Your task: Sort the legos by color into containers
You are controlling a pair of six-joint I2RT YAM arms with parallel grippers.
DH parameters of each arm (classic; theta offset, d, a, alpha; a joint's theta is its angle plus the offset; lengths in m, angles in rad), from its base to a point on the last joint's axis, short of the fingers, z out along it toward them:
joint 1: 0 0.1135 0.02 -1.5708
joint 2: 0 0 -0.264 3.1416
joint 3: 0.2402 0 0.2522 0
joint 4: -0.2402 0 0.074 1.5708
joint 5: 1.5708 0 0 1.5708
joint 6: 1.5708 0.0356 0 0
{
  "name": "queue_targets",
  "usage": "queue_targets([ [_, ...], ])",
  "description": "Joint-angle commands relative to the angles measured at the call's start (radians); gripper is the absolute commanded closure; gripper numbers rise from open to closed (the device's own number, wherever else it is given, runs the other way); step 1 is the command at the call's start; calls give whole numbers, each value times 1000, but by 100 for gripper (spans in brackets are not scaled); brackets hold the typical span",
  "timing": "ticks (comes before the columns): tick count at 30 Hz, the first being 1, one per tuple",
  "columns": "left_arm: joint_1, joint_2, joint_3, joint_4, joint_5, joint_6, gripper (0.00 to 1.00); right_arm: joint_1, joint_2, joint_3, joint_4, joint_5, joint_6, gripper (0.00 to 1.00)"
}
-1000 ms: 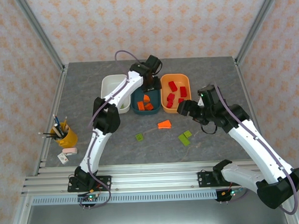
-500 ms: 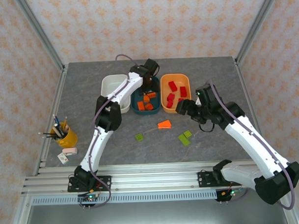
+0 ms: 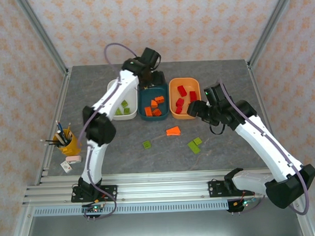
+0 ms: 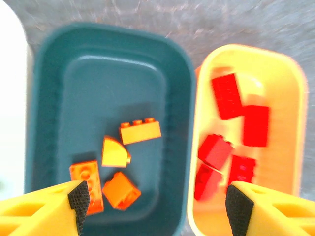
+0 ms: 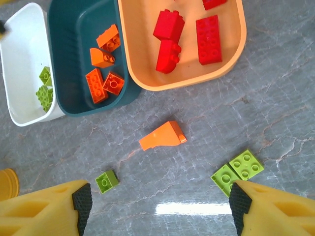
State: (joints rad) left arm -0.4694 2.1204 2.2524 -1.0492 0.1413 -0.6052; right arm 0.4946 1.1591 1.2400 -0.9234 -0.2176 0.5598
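Grey marbled table (image 3: 223, 79) spreads under both my arms. My left claw (image 3: 155, 77) (image 4: 159, 204) hangs wide open and empty above the teal tub (image 3: 142, 93) (image 4: 49, 49), where four orange bricks (image 4: 140, 132) lie. Since a second ago that arm has swung its elbow out toward 9 o'clock, uncovering the white tub (image 3: 115, 91) (image 5: 22, 59) and its green bricks (image 3: 125, 107) (image 5: 44, 88). My right claw (image 3: 191, 110) (image 5: 161, 204), also spread and holding nothing, has edged slightly toward 12 and now hovers at the orange tub's (image 3: 173, 94) (image 4: 285, 83) 5 o'clock corner; the red bricks (image 4: 227, 96) sit inside. Its wrist camera shows, loose on the table, an orange wedge (image 3: 173, 131) (image 5: 162, 136), a small green brick (image 3: 146, 145) (image 5: 107, 181) at 7 o'clock of it, and two green bricks (image 3: 194, 144) (image 5: 245, 164) at 4.
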Motion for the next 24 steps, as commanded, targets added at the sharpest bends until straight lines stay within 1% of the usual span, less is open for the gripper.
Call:
queue_targets([
  [1, -1, -175, -146, 8, -50, -22, 24, 34, 20, 56, -59, 75, -40, 25],
  [6, -5, -453, -469, 48, -54, -58, 24, 128, 76, 95, -68, 123, -48, 25],
  [9, -11, -600, -675, 69, -32, -97, 25, 188, 101, 92, -49, 135, -43, 25],
  [13, -49, -738, -912, 76, -8, -155, 25, 277, 140, 57, -6, 125, -48, 25],
  [16, -124, -777, -1066, 122, 18, -246, 22, 332, 157, -20, 74, 41, -69, 24],
  [19, -203, -763, -1166, 201, 28, -335, 18, 369, 124, -142, 205, -67, -105, 21],
  [21, -224, -730, -1220, 265, 42, -386, 17, 379, 105, -211, 249, -102, -107, 18],
  [24, -233, -665, -1244, 343, 52, -421, 16, 390, 66, -279, 297, -118, -92, 12],
])
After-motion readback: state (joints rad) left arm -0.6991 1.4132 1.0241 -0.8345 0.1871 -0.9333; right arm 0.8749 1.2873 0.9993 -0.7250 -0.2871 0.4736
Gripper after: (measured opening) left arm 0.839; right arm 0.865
